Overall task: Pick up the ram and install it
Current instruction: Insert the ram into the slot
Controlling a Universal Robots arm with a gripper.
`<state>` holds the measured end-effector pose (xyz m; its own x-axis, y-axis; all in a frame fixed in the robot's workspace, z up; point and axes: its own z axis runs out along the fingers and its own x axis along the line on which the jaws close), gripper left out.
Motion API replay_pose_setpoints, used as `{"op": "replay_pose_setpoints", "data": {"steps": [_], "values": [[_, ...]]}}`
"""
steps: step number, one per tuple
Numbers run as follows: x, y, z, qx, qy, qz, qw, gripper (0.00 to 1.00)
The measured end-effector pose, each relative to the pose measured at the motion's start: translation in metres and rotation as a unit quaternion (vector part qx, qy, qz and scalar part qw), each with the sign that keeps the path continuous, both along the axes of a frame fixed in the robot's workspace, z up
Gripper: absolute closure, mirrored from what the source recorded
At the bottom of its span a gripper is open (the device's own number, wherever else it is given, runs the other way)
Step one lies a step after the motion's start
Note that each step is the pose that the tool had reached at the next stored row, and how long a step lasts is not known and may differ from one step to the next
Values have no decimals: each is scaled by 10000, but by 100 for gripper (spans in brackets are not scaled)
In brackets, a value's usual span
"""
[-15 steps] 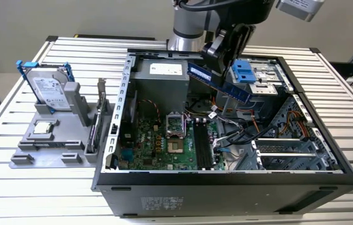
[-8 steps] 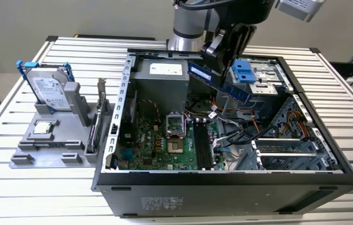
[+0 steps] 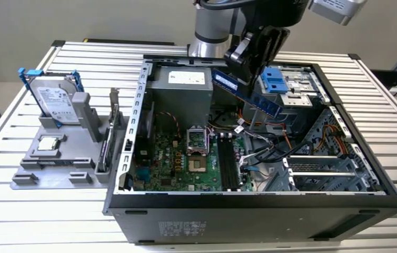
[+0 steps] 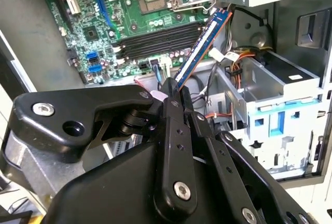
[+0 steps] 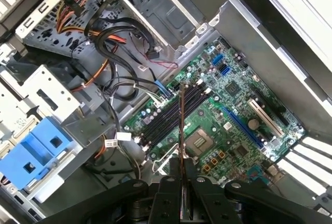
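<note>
The end effector (image 4: 174,93) pinches the ram (image 4: 203,42), tilted above the motherboard (image 5: 233,99) inside the open computer case (image 3: 255,211) on the counter (image 3: 37,216).

Robot lab, slatted table (image 3: 44,211), open computer case (image 3: 255,216)

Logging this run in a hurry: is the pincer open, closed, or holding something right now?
Pincer: closed on the ram, holding it tilted above the motherboard.
</note>
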<state>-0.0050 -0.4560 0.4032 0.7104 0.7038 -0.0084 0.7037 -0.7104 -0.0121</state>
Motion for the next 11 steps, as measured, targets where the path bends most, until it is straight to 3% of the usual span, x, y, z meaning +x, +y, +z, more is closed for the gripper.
{"op": "replay_pose_setpoints", "data": {"steps": [11], "values": [[-1, 0, 0, 0, 0, -250, 9997, 100]]}}
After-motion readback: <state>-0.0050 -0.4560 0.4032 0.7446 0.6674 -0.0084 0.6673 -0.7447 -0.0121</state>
